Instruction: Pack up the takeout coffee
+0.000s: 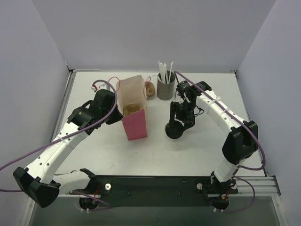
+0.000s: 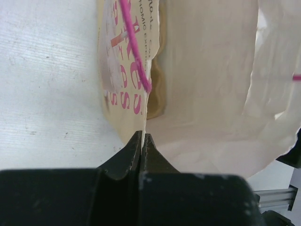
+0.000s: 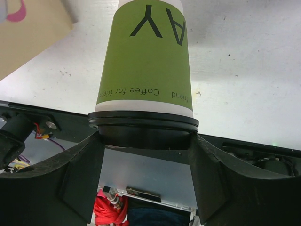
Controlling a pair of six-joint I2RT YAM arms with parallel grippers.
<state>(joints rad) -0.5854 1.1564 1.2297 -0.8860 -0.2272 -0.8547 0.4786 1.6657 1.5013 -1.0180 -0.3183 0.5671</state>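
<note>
My right end effector [image 3: 146, 146] pinches the green coffee cup [image 3: 146, 61] by its black lid [image 3: 143, 123], off to the right of the pink paper bag [image 1: 135, 123]. My left end effector [image 2: 142, 143] pinches the bag's rim, mouth facing up.

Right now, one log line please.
left hand: shut on bag edge | right hand: gripping coffee cup at lid | cup outside bag

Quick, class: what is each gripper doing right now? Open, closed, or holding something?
Left gripper: closed, pinching the rim of the paper bag.
Right gripper: closed on the green coffee cup, gripping it at its black lid.
</note>
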